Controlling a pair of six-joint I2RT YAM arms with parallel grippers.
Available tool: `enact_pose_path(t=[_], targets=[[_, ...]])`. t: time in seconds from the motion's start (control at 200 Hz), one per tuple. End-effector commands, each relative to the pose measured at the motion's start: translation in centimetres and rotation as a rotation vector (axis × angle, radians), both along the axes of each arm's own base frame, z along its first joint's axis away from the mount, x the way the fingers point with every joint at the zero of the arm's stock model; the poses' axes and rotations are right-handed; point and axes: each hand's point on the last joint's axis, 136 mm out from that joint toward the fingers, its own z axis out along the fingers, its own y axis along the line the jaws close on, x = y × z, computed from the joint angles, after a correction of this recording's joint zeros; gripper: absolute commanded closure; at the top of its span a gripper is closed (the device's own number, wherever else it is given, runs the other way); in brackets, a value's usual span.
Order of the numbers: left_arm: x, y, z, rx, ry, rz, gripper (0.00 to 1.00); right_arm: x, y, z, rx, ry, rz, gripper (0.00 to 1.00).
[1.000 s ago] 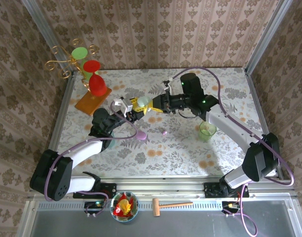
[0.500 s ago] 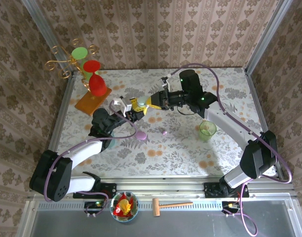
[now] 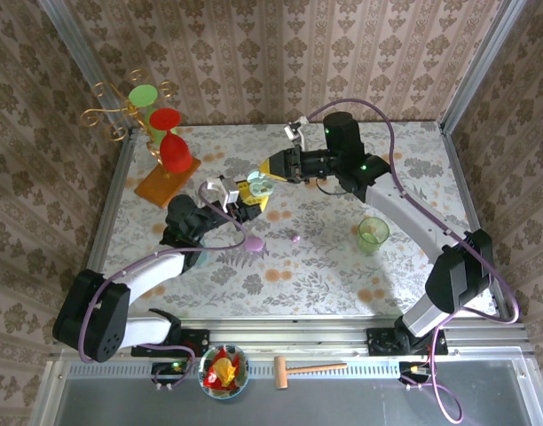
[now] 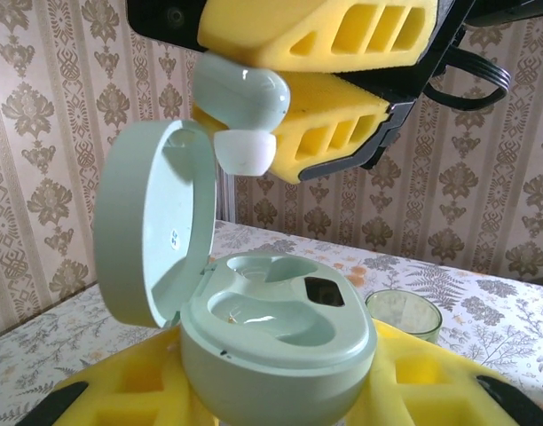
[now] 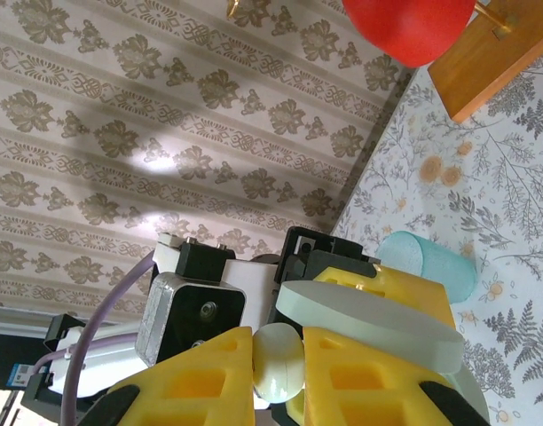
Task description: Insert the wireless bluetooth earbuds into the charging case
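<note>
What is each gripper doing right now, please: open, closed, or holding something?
Left gripper: closed, holding the open mint charging case.
Right gripper: closed, holding a mint earbud.

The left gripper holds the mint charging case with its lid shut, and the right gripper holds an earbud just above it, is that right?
Not quite: the lid stands open, not shut, as the left wrist view shows. The rest holds: the left gripper holds the mint charging case, and the right gripper holds an earbud just above it.
</note>
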Motion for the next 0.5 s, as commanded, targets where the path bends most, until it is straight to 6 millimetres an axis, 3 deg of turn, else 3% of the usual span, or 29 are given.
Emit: enact_pose_path(t=[0.0,0.3,0.495], targets=[[-0.5,-0.1,2.9,-0.058,-0.073,-0.017,0.69,0.3,0.2,0.4,0.000,-0.036,0.012,0.84],[1.0,0.1,3.0,-0.079,-0.035,0.046,0.70,-1.2,0.7,0.1,-0.003,-0.100,0.040,0.83],[1.1,0.1,3.4,-0.108,-0.009,0.036,0.70,-1.0,1.0,-0.8,-0.018,-0.090,0.040,0.83]])
